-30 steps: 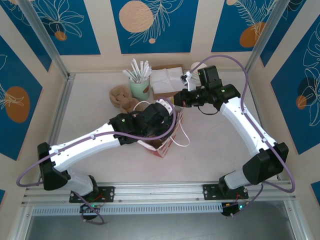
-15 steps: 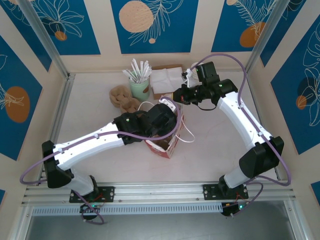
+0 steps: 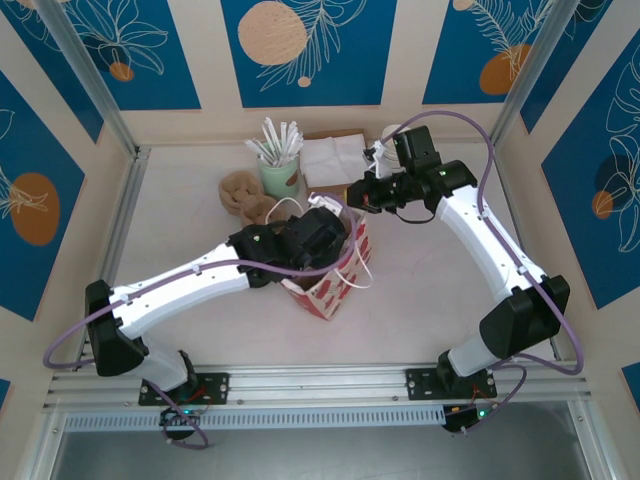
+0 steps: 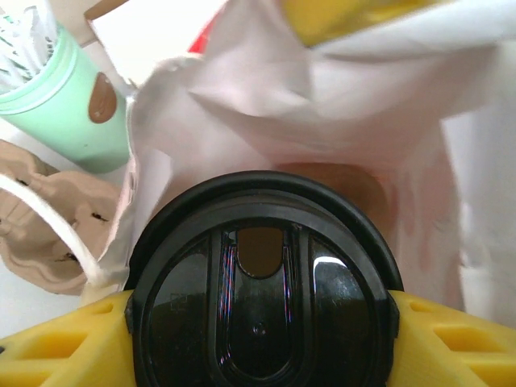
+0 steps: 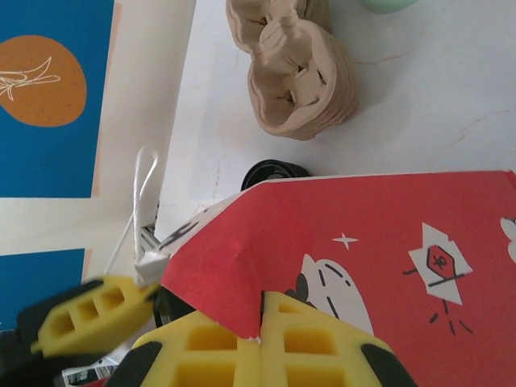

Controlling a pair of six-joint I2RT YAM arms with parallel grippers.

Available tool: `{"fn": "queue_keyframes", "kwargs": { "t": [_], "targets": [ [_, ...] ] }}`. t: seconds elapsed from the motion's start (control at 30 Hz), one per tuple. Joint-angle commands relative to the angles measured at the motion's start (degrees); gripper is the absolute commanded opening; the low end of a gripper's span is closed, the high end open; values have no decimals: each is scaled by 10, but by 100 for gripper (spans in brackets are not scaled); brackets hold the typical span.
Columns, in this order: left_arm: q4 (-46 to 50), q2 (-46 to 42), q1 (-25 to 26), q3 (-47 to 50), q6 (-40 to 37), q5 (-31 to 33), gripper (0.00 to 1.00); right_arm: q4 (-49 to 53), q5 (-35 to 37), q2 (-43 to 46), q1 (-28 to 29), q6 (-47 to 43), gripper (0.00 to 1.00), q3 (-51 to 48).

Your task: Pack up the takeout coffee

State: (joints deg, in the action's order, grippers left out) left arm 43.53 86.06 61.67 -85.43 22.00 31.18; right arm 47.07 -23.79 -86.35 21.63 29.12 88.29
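The takeout coffee [image 4: 258, 314] shows its round black lid, and my left gripper [image 4: 258, 343] is shut on it with a yellow finger on each side. The white inside of the paper bag [image 4: 339, 105] rises around and ahead of the lid. From above, my left gripper [image 3: 322, 232] is at the mouth of the red printed bag [image 3: 335, 285]. My right gripper [image 5: 260, 339] is shut on the bag's [image 5: 387, 242] upper edge. In the top view my right gripper [image 3: 357, 196] holds that edge from the far side.
A green cup of straws [image 3: 280, 175] and a pile of white napkins [image 3: 332, 160] stand at the back. Brown cardboard cup carriers [image 3: 245, 195] lie left of the bag. A low stack of black lids [image 5: 274, 173] shows just beyond the bag's edge.
The bag has tipped so that more of its red printed side faces the front. My left gripper with the coffee has shifted slightly at the bag's mouth. My right gripper has barely moved.
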Motion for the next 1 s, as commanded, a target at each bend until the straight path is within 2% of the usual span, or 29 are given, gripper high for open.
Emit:
{"fn": "queue_keyframes", "kwargs": {
  "t": [0.0,0.33,0.67,0.97],
  "targets": [
    [-16,-18,-21,3,2,9,66,-2,-40,27,0,-28,0,-10],
    [-26,-20,-45,-19,-3,-25,66,-2,-48,35,3,-89,0,-20],
    [-78,-23,-39,10,-24,-101,66,-35,-77,30,1,-112,0,-16],
    [-76,1,-2,11,-13,-82,65,-9,-93,20,2,-195,0,1]
  ]
}}
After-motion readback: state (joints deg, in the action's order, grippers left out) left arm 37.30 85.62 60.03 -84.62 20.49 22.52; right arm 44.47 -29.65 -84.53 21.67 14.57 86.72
